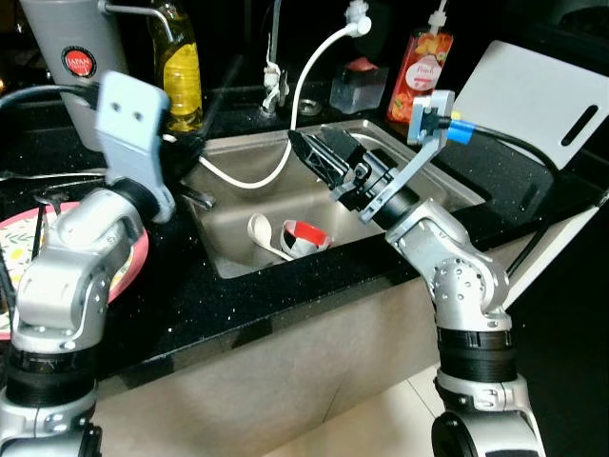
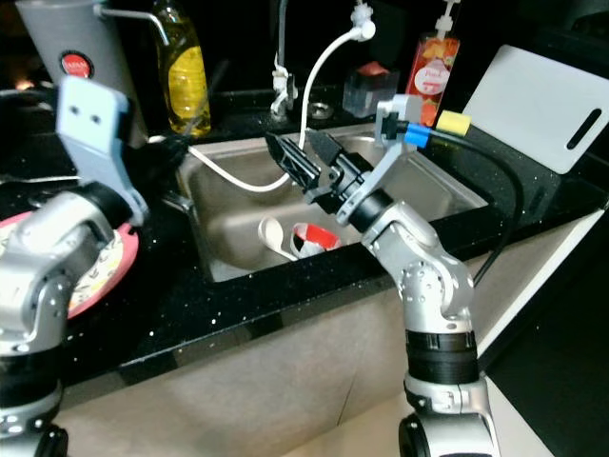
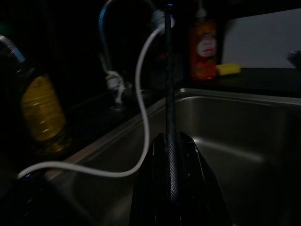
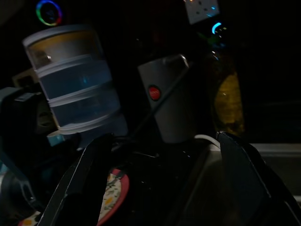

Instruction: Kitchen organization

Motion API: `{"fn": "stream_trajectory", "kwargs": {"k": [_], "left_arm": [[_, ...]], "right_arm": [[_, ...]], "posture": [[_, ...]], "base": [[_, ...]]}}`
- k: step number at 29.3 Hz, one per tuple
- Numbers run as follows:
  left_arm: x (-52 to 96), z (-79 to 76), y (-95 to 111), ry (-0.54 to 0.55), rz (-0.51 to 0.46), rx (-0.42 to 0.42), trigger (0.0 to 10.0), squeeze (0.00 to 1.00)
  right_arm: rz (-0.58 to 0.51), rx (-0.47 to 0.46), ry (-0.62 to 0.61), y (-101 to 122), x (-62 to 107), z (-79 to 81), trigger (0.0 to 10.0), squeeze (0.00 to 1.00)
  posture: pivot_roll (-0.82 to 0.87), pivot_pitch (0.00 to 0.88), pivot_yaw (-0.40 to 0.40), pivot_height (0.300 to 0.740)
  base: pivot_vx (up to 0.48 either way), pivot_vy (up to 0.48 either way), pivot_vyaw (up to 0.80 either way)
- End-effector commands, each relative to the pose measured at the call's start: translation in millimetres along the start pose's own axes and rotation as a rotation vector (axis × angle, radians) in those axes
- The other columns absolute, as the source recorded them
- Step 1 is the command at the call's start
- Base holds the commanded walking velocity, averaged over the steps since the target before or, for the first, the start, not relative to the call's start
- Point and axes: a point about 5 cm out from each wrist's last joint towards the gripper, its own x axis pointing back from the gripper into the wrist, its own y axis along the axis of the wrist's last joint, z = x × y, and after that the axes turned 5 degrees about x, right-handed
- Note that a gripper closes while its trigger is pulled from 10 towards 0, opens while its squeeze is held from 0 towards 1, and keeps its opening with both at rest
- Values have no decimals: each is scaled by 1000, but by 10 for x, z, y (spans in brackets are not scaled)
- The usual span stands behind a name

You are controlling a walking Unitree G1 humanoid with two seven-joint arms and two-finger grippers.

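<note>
The right gripper (image 2: 300,162) hangs over the steel sink (image 1: 447,186) with its two black fingers spread wide and nothing between them; in the right wrist view the fingers (image 4: 82,181) frame the dark counter beyond. The left gripper (image 3: 169,155) sits at the sink's left rim with its fingers pressed together, holding a thin black stick that stands up in the left wrist view.

Down in the basin lie a red and white cup (image 1: 306,235) on its side and a cream spoon (image 1: 262,233) just beside it. A white hose (image 1: 285,143) loops from the tap (image 1: 273,86) down into the sink.

Behind the sink stands a red soap bottle (image 1: 423,62) whose label reads "Peach". A yellow oil bottle (image 1: 179,67) stands left of the tap, and next to it a grey jug (image 1: 67,57) carries a round red badge reading "JAPAN". A pink flowered plate (image 2: 109,267) rests on the black counter (image 1: 238,305) at the left. A white cutting board (image 1: 547,100) leans at the right, with a yellow sponge (image 2: 455,122) near it.
</note>
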Motion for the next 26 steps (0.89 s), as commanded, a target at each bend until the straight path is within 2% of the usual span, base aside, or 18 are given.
{"fn": "stream_trajectory", "kwargs": {"k": [1,10,11,14,22,23,24,25,26], "left_arm": [[-5,-93,-8,-58,-3,3,10000,0],[-18,-343,44,-246,-50,75,10000,0],[-18,-343,44,-246,-50,75,10000,0],[-12,-402,79,-292,-75,108,10000,0],[15,-465,98,-347,-92,132,10000,0],[23,-472,96,-354,-91,133,10000,0],[23,-472,96,-354,-91,133,10000,0],[29,-479,96,-361,-92,138,10000,0],[35,-488,96,-369,-92,144,10000,0]], "right_arm": [[-8,1,33,39,5,51,10000,0],[-22,-82,105,44,1,158,10000,0],[-22,-82,105,44,1,158,10000,0],[-47,-157,112,51,3,170,10000,0],[-54,-206,107,51,0,150,10000,0],[-54,-210,103,50,2,146,7843,0],[-54,-210,103,50,2,146,7843,0],[-52,-209,98,49,4,142,5804,0],[-52,-210,95,49,5,138,5608,0]], "posture": [[-48,93,-73,740],[-56,94,-68,740],[-56,94,-68,740],[-57,94,-69,740],[-58,93,-72,740],[-58,94,-72,740],[-58,94,-72,740],[-58,94,-72,740],[-59,94,-72,740]], "base": [[0,0,0],[0,0,0],[0,0,0],[0,0,0],[0,0,0],[0,0,0],[0,0,0],[0,0,0],[0,0,0]]}}
